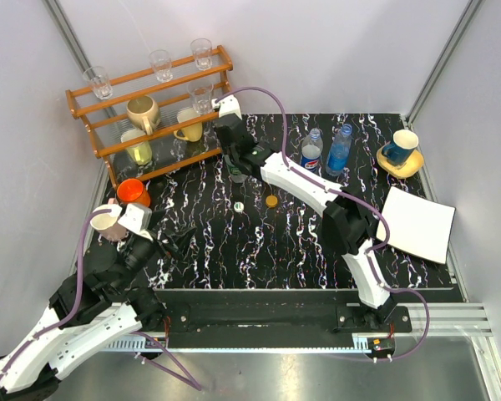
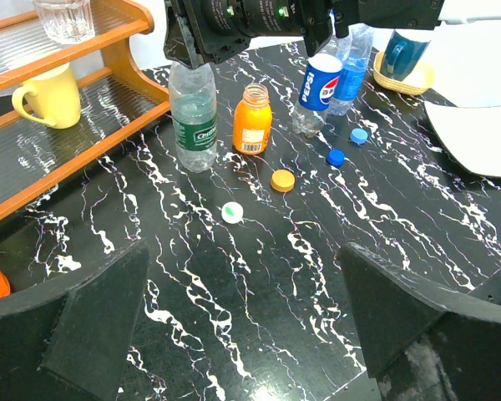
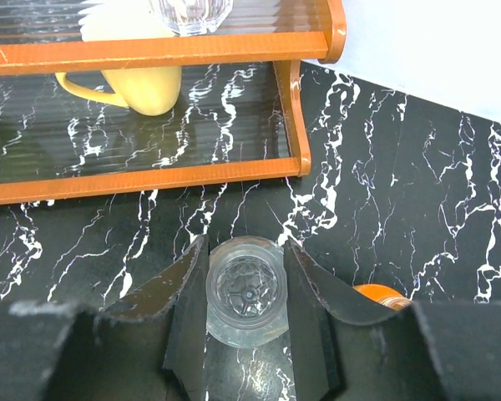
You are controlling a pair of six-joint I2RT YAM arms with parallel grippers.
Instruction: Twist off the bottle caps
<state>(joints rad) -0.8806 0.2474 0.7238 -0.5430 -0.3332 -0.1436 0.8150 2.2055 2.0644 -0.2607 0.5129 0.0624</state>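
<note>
Clear-plastic green bottle [image 3: 246, 296] stands upright at 11 o'clock on the table [image 1: 234, 251], long axis vertical, open mouth up; nothing shows inside. Right gripper [image 3: 245, 244] clasps its neck, fingers narrow, one on each side. Orange bottle [image 2: 252, 121] stands upright just beside it, at its 3 o'clock. Pepsi bottle [image 2: 317, 88] and blue bottle [image 2: 351, 71] stand upright side by side at 1 o'clock.

White cap [image 2: 232, 213], orange cap [image 2: 282, 180] and two blue caps [image 2: 336, 157] lie loose in front of the row. Left gripper [image 2: 244, 276] hovers at 8 o'clock, fingers wide, holding nothing.

Rack [image 1: 150, 109] at 10 o'clock holds glasses [image 1: 160, 63] and mugs [image 1: 142, 113]; its end post stands close behind the green bottle. Blue mug [image 1: 401, 144] sits in a yellow saucer [image 1: 413, 170] at 2 o'clock. Plate [image 1: 417, 224] lies at 3 o'clock by the right edge. Open tabletop lies between the caps and the near edge.
</note>
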